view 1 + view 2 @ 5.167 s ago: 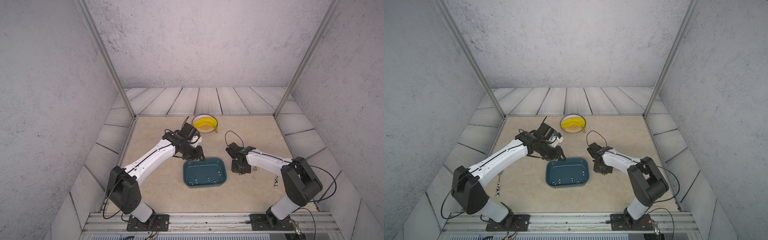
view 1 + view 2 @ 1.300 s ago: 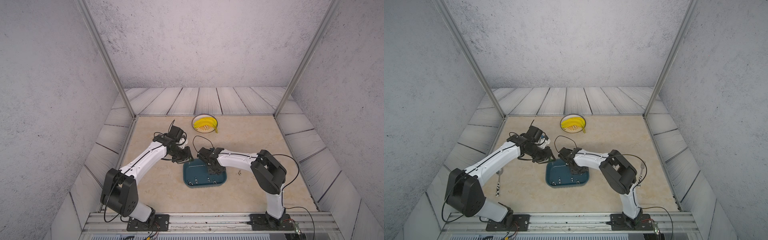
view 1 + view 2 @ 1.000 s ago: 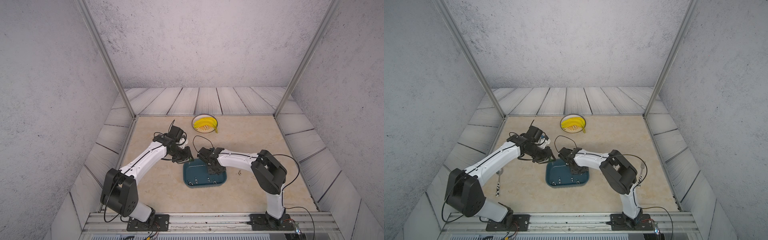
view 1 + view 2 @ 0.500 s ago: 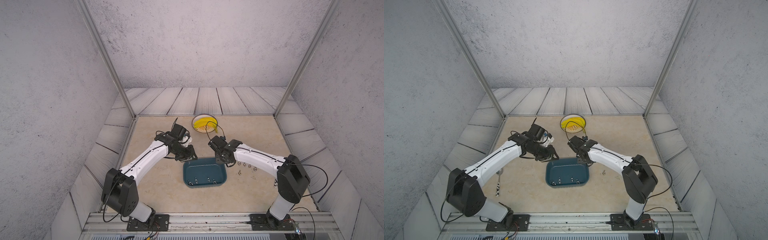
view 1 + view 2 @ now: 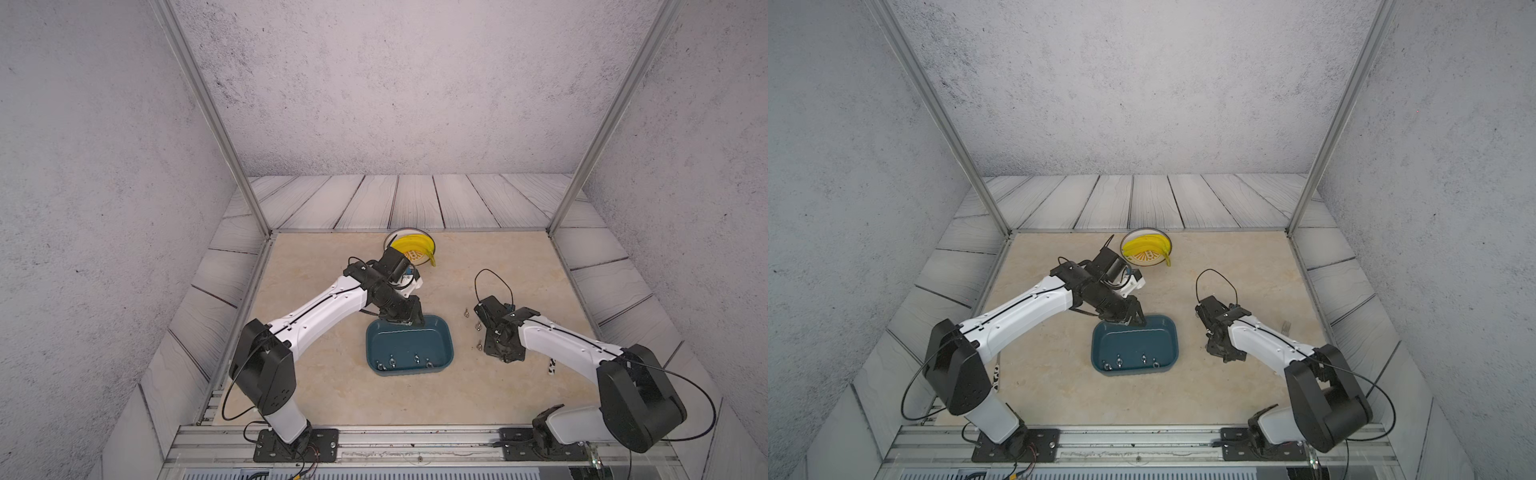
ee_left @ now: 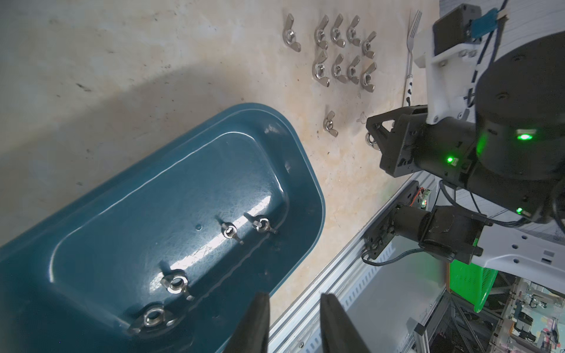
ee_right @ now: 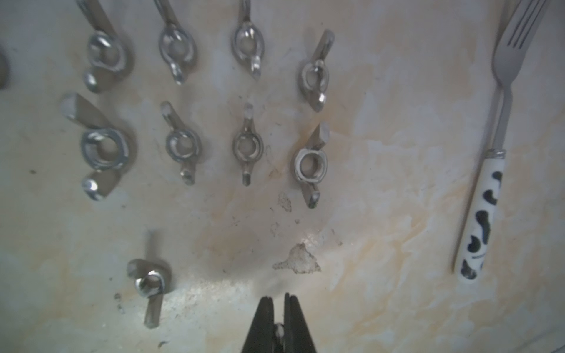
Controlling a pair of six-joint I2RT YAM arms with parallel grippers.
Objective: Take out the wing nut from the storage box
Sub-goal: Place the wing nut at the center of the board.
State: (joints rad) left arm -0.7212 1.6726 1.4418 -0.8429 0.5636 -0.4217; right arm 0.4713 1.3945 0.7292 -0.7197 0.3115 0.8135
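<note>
I am pinching one wing nut (image 7: 278, 331) in my right claw (image 7: 278, 298). The claw is clenched on it just above the worktop (image 7: 382, 220), out to the right of the storage box (image 5: 448, 334) and beside the laid-out wing nuts (image 7: 246, 146).

Ten are already lying there, in two rows plus a single one. Four remaining wing nuts (image 6: 174, 281) are sitting in the box along its near wall. So I am judging the job well past halfway, with this one to set down and four to fetch.

My left claw (image 6: 293, 298) is hovering at the box's far rim, jaws apart, with nothing showing between them.

The held nut is mostly hiding between my fingertips, so I am not able to tell which way its wings are running. The laid-out ones are lying flat, wings roughly parallel to each other. The box's long axis is running side to side across the worktop in both top views.
</note>
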